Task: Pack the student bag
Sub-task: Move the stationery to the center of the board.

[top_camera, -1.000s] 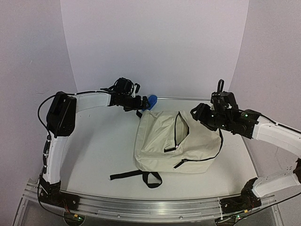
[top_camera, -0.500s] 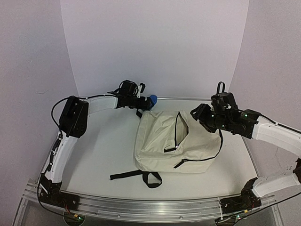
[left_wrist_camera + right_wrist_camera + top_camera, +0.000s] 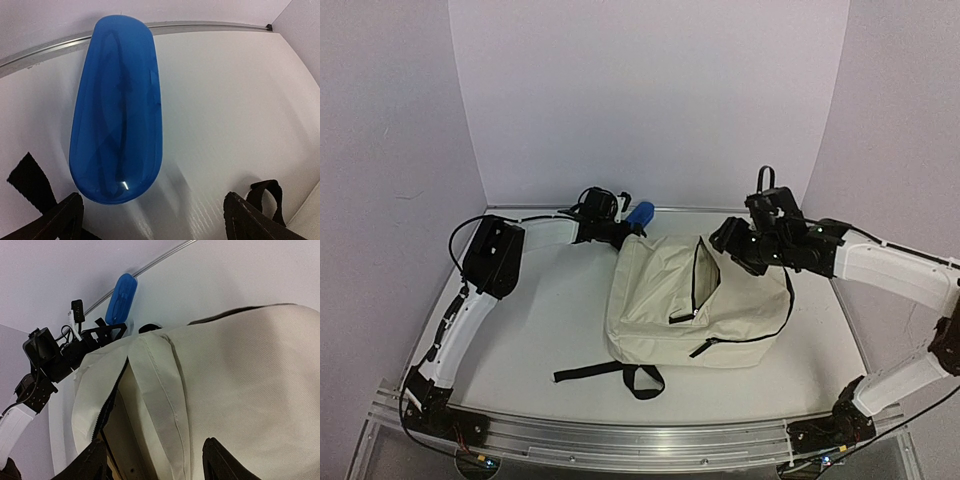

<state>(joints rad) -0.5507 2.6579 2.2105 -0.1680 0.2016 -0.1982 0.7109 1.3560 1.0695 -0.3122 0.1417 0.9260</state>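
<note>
The cream student bag lies flat mid-table, its black-zippered opening gaping. It fills the right wrist view. My right gripper is open above the bag's back right part, and its fingers straddle the raised flap beside the opening. A blue oval case lies by the back wall behind the bag. My left gripper is open just in front of the case, with its fingertips either side of the near end, not touching it.
Black bag straps lie beside my left fingers and trail off the bag's front. A metal rail runs along the back wall behind the case. My left arm shows in the right wrist view next to the case.
My left arm has lowered its gripper to the blue case. My right gripper has shifted left and back over the bag's opening. The bag has not moved.
</note>
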